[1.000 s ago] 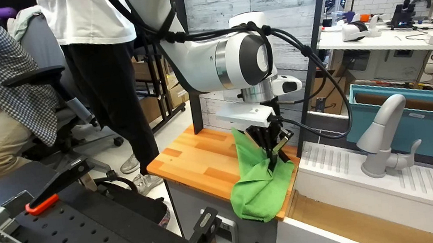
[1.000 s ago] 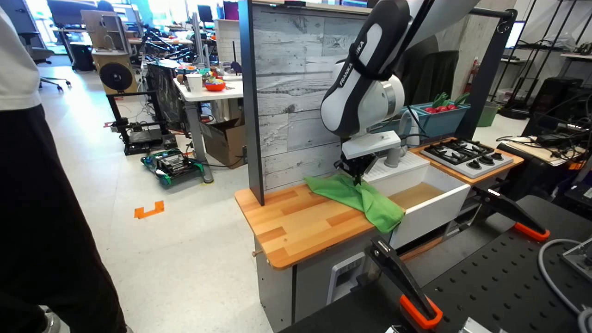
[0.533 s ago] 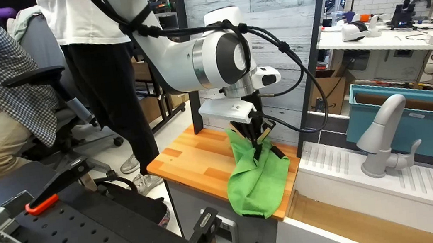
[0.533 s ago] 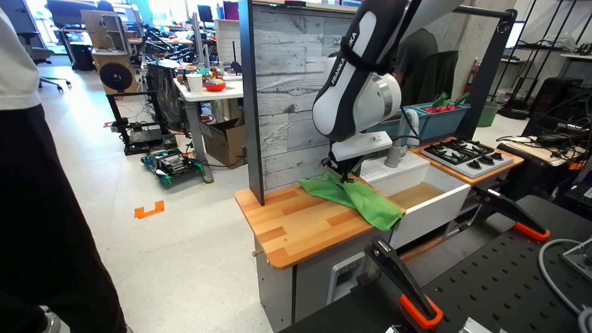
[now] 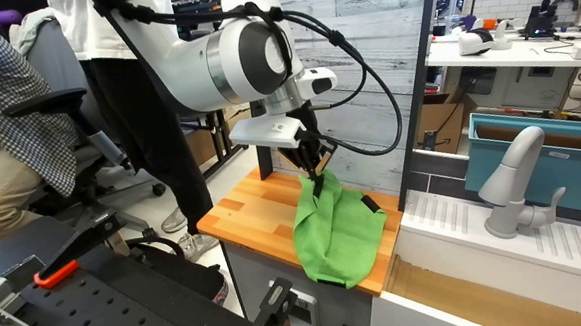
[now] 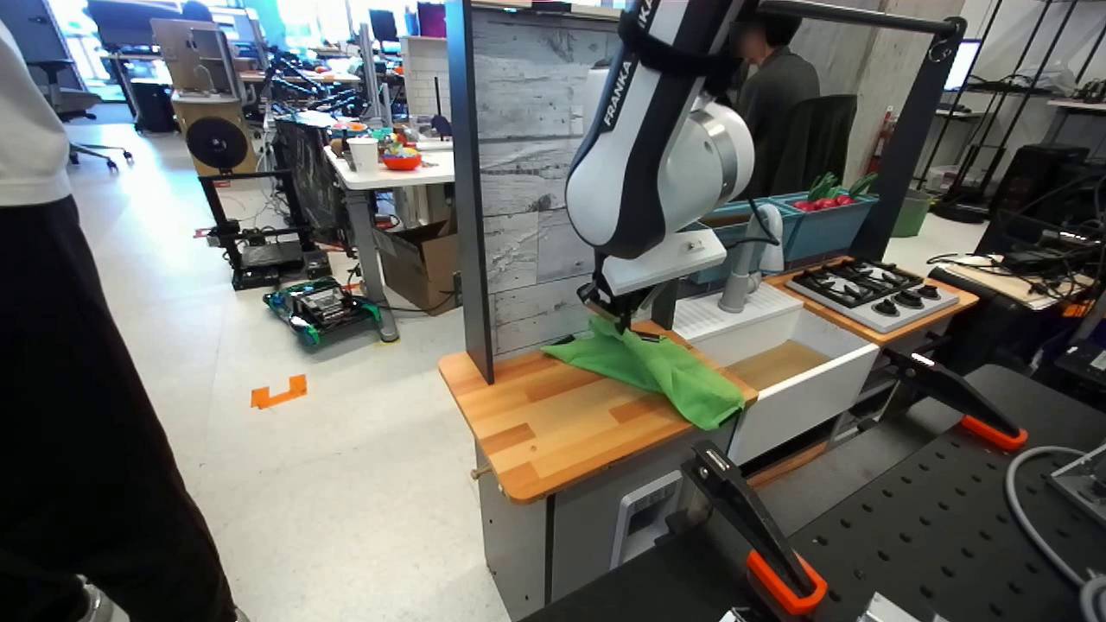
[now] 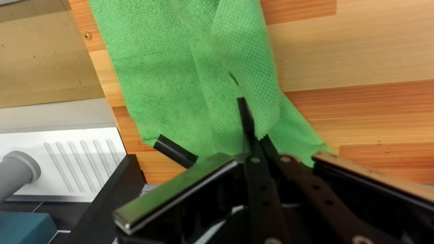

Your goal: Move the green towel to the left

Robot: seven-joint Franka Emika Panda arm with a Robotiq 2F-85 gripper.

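The green towel (image 5: 343, 240) lies rumpled on the wooden counter, and it also shows in an exterior view (image 6: 678, 376) and in the wrist view (image 7: 159, 84). Black strips show on its edges, one of them at its right corner (image 5: 370, 203). My gripper (image 5: 318, 183) is shut on a fold of the towel near its back edge, low over the counter. In the wrist view the gripper fingers (image 7: 256, 138) are close together with green cloth at the tips. The exact pinch is partly hidden by the fingers. The towel's front end reaches the counter's front edge.
The wooden counter (image 5: 258, 217) extends left of the towel. A white sink (image 5: 456, 309) and grey faucet (image 5: 515, 184) stand to the right. A grey plank wall (image 6: 540, 199) rises behind, with a dark post (image 6: 471, 190). A person (image 5: 140, 110) stands beyond the counter's left end.
My gripper has moved left and slightly up in both exterior views. The held fold has come along, and the rest of the towel has slid a little left.
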